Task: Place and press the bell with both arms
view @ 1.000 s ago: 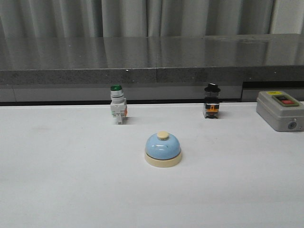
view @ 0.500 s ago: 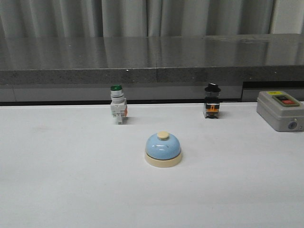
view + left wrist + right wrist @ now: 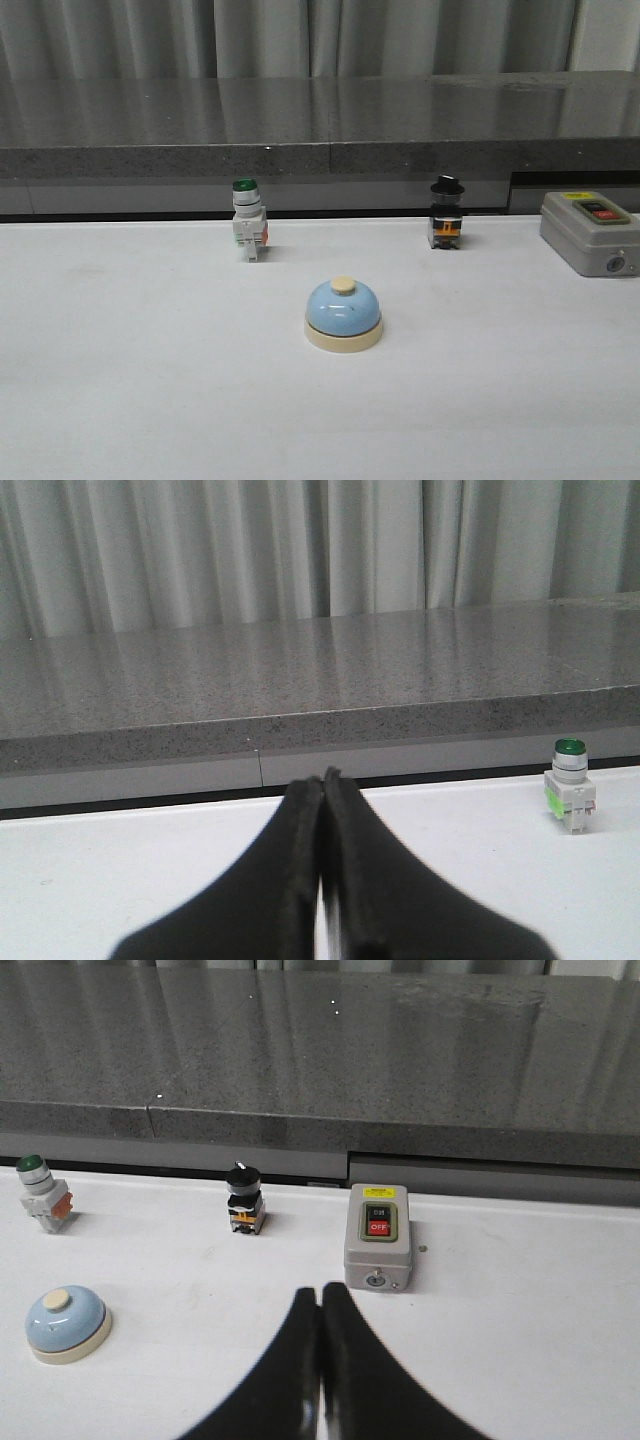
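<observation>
Bell point(image 3: 343, 314) sits free mid-table, nothing gripping it: left gripper point(image 3: 322, 880) and right gripper point(image 3: 320, 1360) both pinched together, empty, pulled back, likely pre-approach.

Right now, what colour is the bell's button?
Cream, atop the light-blue bell; the front view shows it best.

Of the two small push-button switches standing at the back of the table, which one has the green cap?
The green-capped switch, with a white body, behind and left of the bell. The other switch is black-capped.
</observation>
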Motion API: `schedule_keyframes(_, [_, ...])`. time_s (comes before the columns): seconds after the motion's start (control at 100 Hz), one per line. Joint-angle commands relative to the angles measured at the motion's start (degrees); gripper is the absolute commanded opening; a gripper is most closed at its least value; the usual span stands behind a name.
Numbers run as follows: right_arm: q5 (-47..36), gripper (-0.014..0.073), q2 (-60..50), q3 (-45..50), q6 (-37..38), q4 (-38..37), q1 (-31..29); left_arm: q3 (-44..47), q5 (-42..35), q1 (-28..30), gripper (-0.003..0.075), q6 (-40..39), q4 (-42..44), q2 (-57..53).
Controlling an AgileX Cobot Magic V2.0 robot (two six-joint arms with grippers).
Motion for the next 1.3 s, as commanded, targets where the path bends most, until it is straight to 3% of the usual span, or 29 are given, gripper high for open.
schedule_keyframes(0.0, [-9.55,-0.006,-2.07,2.43,-0.38,-0.82,-0.47,2.4,-4.62,0.02,-0.002,-0.56,-0.36,-1.77])
schedule_keyframes(0.32, [-21.83,-0.006,-11.87,15.9,-0.38,-0.72,-0.47,2.4,-4.62,0.02,-0.002,-0.56,-0.36,-1.77])
schedule_keyframes(0.59, [-27.48,-0.006,-12.0,23.27,-0.38,1.21,-0.53,2.4,-4.62,0.02,-0.002,-0.56,-0.36,-1.77])
schedule_keyframes(1.29, [-26.51,-0.006,-12.0,23.21,-0.38,1.37,-0.53,2.4,-4.62,0.02,-0.002,-0.56,-0.36,-1.77])
